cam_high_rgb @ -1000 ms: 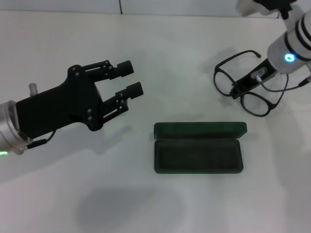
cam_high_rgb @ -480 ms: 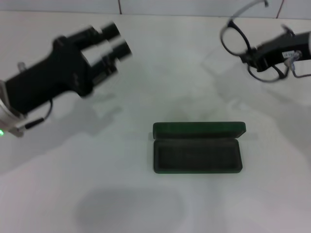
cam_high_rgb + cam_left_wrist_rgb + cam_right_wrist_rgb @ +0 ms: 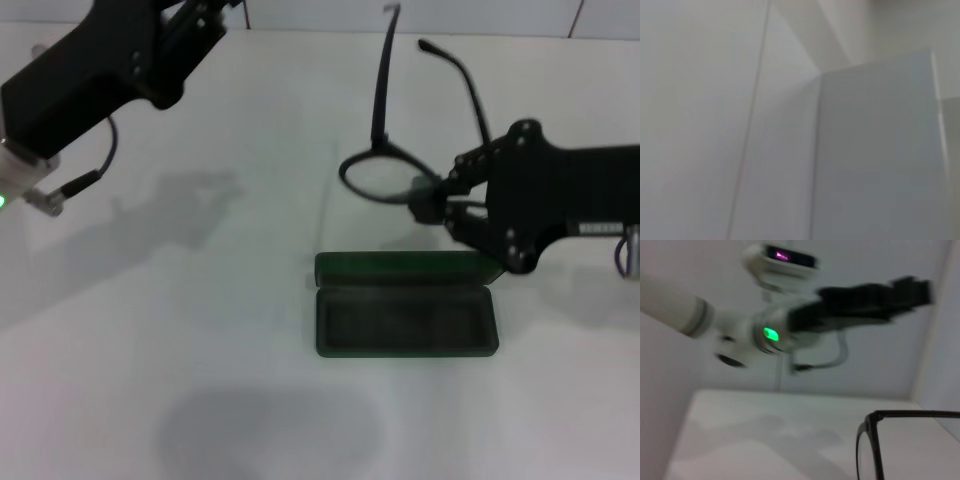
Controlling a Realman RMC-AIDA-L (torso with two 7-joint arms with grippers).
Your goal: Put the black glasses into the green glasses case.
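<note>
The green glasses case [image 3: 406, 305] lies open on the white table, lid toward the far side, its dark lining empty. My right gripper [image 3: 430, 200] is shut on the black glasses [image 3: 385, 172] at the frame, holding them in the air just above the case's far edge, temple arms pointing up and away. One lens rim shows in the right wrist view [image 3: 875, 440]. My left gripper [image 3: 205, 15] is raised at the far left, its fingertips cut off by the frame's top edge; that arm also shows in the right wrist view [image 3: 860, 297].
The white table [image 3: 150, 330] carries only the case. A wall seam runs along the far edge. The left wrist view shows only pale wall and a light panel [image 3: 875, 150].
My right gripper has swung left and up with the glasses, from the far right to just above the case. My left arm has lifted up and away toward the far left.
</note>
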